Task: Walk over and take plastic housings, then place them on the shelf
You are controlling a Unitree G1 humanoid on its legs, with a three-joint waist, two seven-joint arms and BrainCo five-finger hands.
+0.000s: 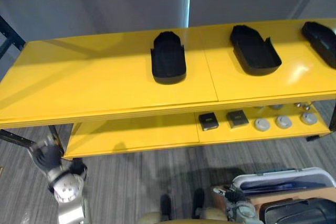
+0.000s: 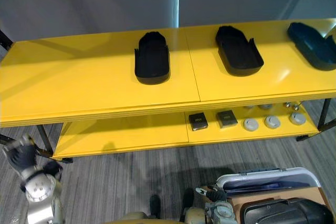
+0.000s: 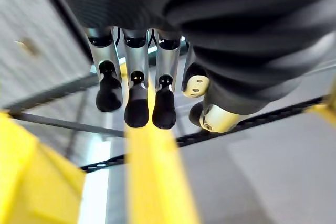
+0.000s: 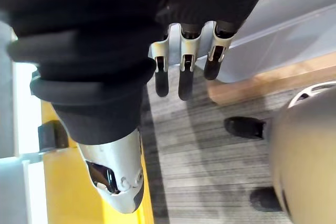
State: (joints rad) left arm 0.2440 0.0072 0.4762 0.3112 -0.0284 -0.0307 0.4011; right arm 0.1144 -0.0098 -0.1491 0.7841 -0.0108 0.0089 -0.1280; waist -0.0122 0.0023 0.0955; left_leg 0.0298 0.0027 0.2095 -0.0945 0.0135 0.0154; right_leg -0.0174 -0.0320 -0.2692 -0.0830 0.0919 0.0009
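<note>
Three black plastic housings point(image 1: 168, 59) are noted on the top board of the yellow shelf point(image 1: 94, 85), one at the middle and two further right, well apart from each other. Both hands are empty. The left hand point(image 1: 51, 157) is held low at the near left by the shelf's leg, its fingers point(image 3: 137, 109) straight, side by side, pinching nothing. The right hand point(image 4: 185, 77) hangs over the grey floor point(image 1: 131, 179) at the near right, its fingers likewise straight and relaxed. The step in hand is judged to be the fetch of a further housing. A dark moulded piece point(image 1: 302, 212), probably the next one, is seen in a cardboard carton point(image 1: 294, 196) at the near right, beside a white tray point(image 1: 286, 178); a turn and a low reach to the right are called for. The top board's left half is free for placing. On the lower board point(image 1: 136, 135), two dark square parts point(image 1: 208, 121) and grey round discs point(image 1: 261, 125) are stored, out of the path.
</note>
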